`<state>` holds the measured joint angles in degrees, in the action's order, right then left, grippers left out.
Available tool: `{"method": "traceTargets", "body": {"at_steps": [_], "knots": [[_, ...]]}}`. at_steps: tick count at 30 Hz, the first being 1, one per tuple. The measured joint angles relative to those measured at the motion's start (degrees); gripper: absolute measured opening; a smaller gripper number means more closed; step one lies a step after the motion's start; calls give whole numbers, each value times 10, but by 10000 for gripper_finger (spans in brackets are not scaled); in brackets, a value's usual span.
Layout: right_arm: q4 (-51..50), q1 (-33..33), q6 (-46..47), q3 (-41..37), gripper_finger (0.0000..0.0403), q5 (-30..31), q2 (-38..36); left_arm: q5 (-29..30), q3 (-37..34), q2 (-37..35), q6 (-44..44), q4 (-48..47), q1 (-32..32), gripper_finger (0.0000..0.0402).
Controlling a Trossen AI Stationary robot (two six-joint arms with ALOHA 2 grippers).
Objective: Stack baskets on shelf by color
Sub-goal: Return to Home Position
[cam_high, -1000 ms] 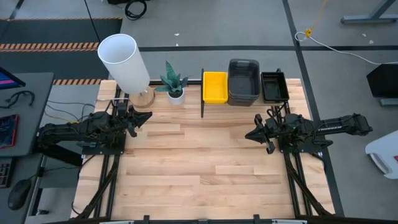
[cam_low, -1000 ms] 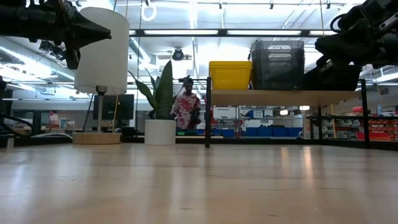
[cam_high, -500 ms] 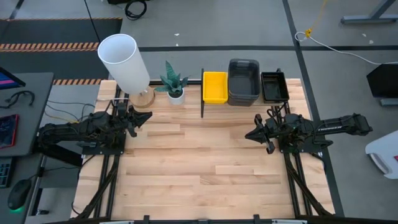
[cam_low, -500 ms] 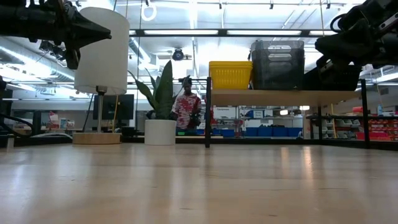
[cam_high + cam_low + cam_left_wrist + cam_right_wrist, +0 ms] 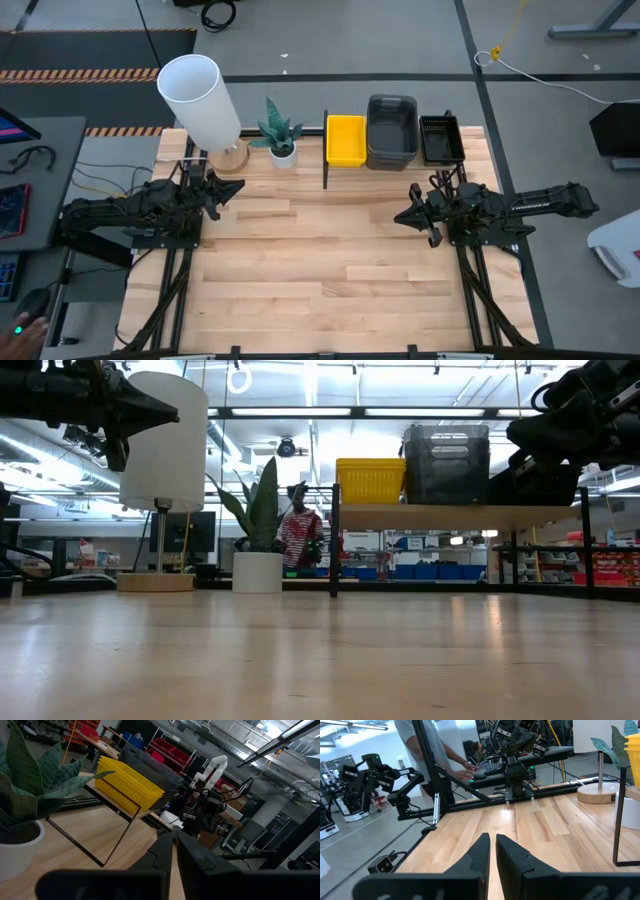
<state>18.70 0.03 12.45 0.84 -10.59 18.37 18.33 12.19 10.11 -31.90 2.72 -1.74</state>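
On the shelf at the table's far edge stand a yellow basket, a larger dark grey basket and a black mesh basket, side by side; whether others are nested inside them I cannot tell. In the low view the yellow basket and grey basket rest on the shelf plank, and the right arm partly hides the black one. My left gripper hovers shut at the table's left, above the wood. My right gripper hovers shut at the right, nearer than the shelf.
A lamp with a tall white shade and a round wooden base stands at the far left. A potted plant sits beside the shelf's left post. A person stands in the room behind the table.
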Motion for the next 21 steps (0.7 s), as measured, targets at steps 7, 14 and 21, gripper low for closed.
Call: {"method": "traceTargets", "body": {"at_steps": [7, 14, 21], "knots": [[0, 0, 0, 0, 35, 0, 0, 0, 0, 0, 0, 0, 0, 30], [0, 0, 0, 0, 35, 0, 0, 0, 0, 0, 0, 0, 0, 23], [0, 0, 0, 0, 35, 0, 0, 0, 0, 0, 0, 0, 0, 32]]}}
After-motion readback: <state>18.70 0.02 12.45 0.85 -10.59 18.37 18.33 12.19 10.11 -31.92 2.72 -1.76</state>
